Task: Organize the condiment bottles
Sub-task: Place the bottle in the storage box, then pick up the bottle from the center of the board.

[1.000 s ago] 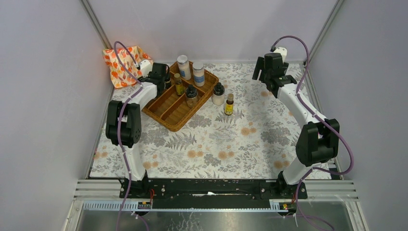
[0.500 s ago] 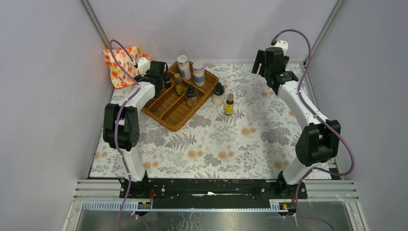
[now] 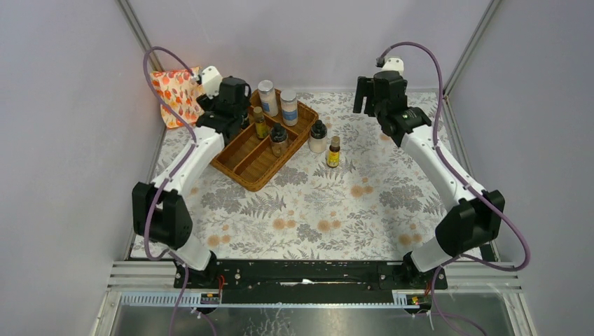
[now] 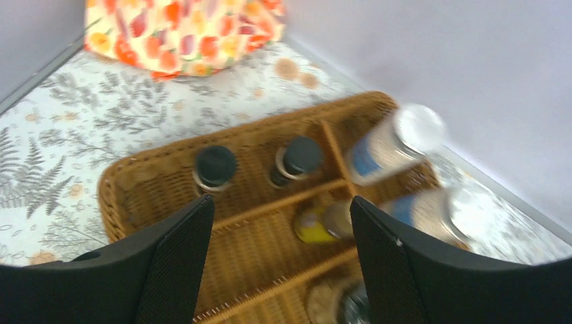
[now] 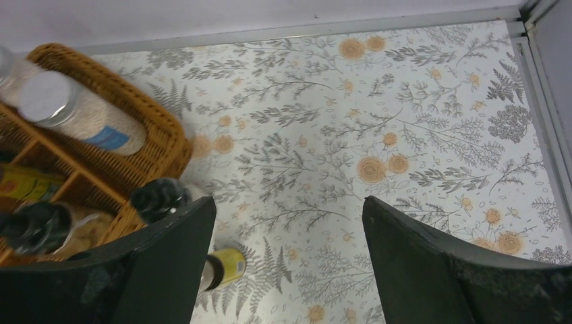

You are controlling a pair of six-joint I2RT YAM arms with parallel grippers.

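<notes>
Left gripper (image 4: 280, 200): it is hanging above the far left part of the wicker tray, with its jaws standing apart and holding nothing.
Right gripper (image 5: 289, 202): it is hanging above the far side of the table, to the right of the tray, with its jaws spread wide and holding nothing.
Table (image 3: 364, 210): a floral cover is lying over it.
Wicker tray (image 3: 242, 168): it is sitting at an angle on the far left of the table, and most of the bottles are standing in it.
Orange-patterned cloth (image 3: 175, 94): it is lying in the far left corner, apart from the tray.
Tall jars (image 3: 266, 96) (image 3: 288, 106): they are standing side by side in the far end compartment of the tray.
Black-capped jars (image 4: 214, 165) (image 4: 300, 156): these two are standing in the tray below the left gripper. A third one (image 3: 279, 138) is standing nearer the tray's middle. A fourth one (image 3: 318, 136) is standing on the table, just beside the tray's right edge.
Slim yellow bottles: one (image 3: 260, 124) is standing in the tray, and the other (image 3: 333, 152) is standing on the table near the outside jar.
</notes>
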